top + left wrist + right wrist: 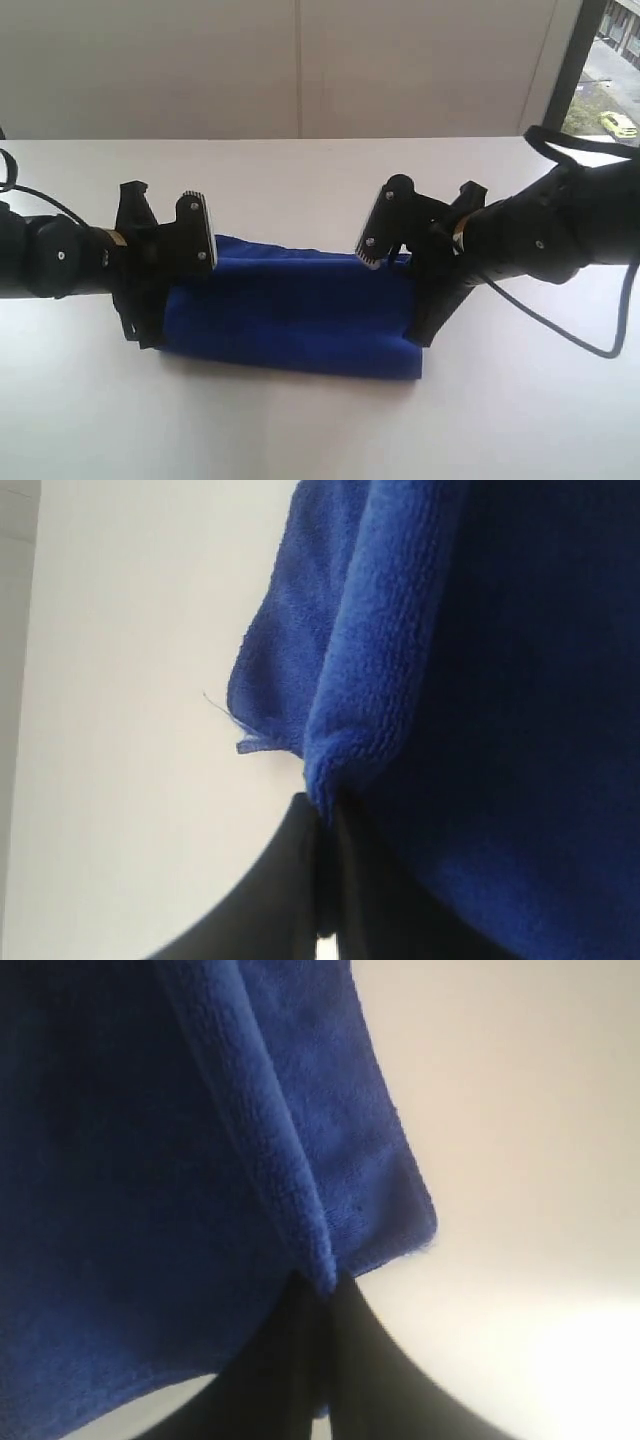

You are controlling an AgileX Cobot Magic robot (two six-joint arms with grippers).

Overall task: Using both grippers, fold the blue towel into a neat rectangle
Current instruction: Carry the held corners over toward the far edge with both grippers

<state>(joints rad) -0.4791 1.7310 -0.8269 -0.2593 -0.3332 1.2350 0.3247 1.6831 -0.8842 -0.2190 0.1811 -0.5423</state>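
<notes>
The blue towel (300,312) lies on the white table (300,430) as a long doubled band between my two arms. My left gripper (146,334) points down at the towel's left end, and in the left wrist view its jaws (322,810) are shut on a folded edge of the blue towel (480,680). A thin loose thread (215,705) sticks out of the lower layer's corner. My right gripper (422,334) is at the towel's right end; in the right wrist view it (326,1290) is shut on a folded edge of the towel (130,1180).
A white wall stands behind the table's far edge (300,139). A window (612,70) is at the top right. A black cable (560,330) loops over the table under the right arm.
</notes>
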